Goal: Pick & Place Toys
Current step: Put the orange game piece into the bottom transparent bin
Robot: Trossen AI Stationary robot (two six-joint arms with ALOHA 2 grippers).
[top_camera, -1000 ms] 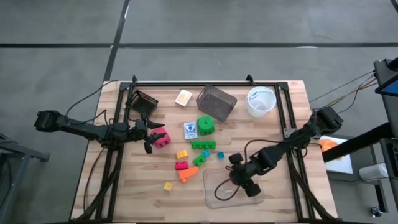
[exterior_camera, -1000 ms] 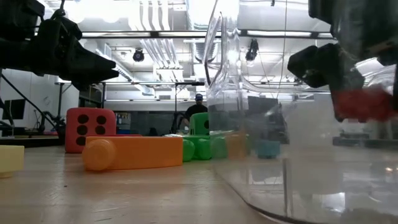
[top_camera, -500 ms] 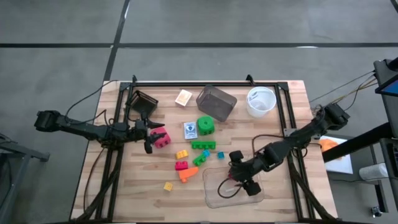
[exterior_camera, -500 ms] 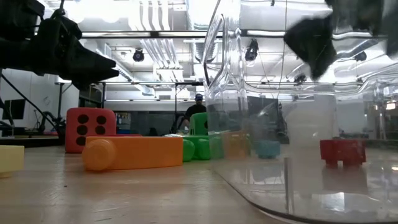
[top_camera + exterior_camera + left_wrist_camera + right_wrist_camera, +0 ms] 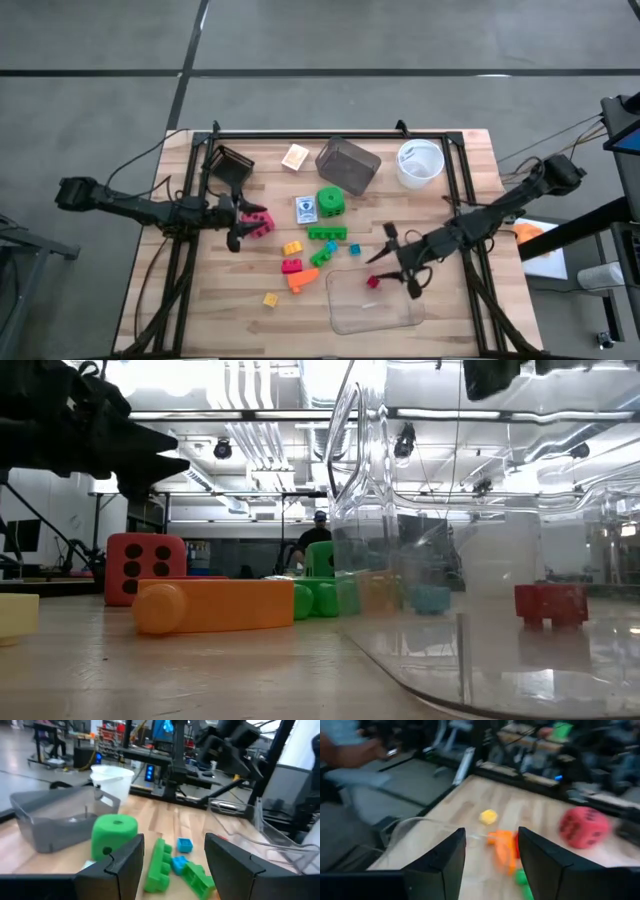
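High view shows the right hand (image 5: 397, 262) with fingers apart and empty, lifted beside the clear tray (image 5: 345, 315) at the surface's near edge, where a small red brick (image 5: 372, 282) lies, apparently dropped there. The left hand (image 5: 236, 222), fingers parted, hovers at the pink-red die (image 5: 260, 222) near the left edge.

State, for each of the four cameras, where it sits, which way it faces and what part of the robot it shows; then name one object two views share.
High: overhead, facing down; both arms, clear tray.
Low: table height, facing across; red brick inside tray.
Left wrist: past its fingers toward green die.
Right wrist: past its fingers toward orange brick.
Shared: pink-red die, also low view.
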